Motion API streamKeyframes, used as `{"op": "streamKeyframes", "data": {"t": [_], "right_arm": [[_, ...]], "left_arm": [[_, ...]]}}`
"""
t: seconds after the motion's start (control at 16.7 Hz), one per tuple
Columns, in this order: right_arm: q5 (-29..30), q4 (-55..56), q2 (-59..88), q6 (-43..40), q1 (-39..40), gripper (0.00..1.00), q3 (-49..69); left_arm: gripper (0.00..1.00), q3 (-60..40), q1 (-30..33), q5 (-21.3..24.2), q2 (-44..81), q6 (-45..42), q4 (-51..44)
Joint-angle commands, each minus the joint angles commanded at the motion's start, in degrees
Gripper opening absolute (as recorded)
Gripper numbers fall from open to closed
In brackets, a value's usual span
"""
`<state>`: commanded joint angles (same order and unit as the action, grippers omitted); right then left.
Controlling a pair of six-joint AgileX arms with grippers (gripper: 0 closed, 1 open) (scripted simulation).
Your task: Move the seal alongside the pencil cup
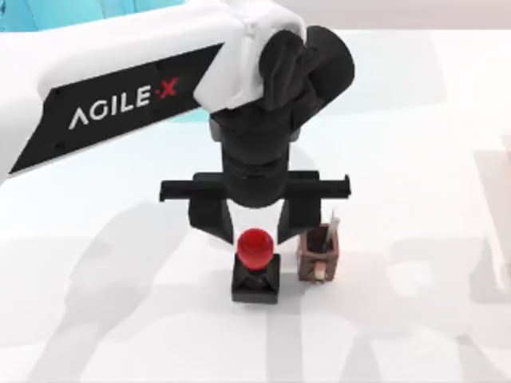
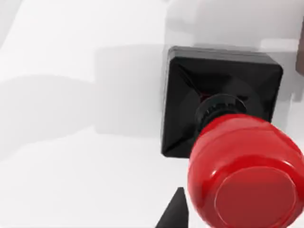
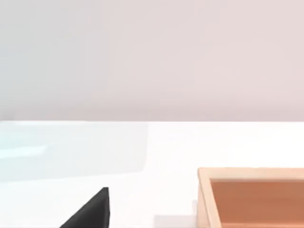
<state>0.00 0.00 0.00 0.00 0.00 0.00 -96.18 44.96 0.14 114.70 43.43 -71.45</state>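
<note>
Red and glossy, the seal's [image 1: 255, 263] knob stood on its black block on the white table [image 1: 96, 319], just beside the pencil cup [image 1: 319, 257] at the cup's 9 o'clock. The left gripper [image 1: 255, 236] hung at the seal's 12 o'clock, fingers spread apart, gripping nothing. The left wrist view showed the seal [image 2: 228, 142] close up; the right wrist view showed a wooden box [image 3: 251, 197].

The seal [image 2: 223, 142] stands upright on the white table [image 2: 71, 142]. Its glossy red knob rises toward the camera above the black square base. A black fingertip [image 2: 175, 211] of the left gripper lies just beside the knob, apart from it.
</note>
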Motion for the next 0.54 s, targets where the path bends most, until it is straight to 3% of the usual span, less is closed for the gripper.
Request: {"op": "streamKeyframes", "data": {"t": [0.18, 0.54], "right_arm": [[0.0, 0.0, 0.0, 0.0, 0.0, 1.00, 0.0], [0.0, 0.0, 0.0, 0.0, 0.0, 1.00, 0.0]], "left_arm": [[0.98, 0.0, 0.0, 0.0, 0.0, 0.0, 0.0], [1.00, 0.0, 0.0, 0.0, 0.0, 0.0, 0.0]]}}
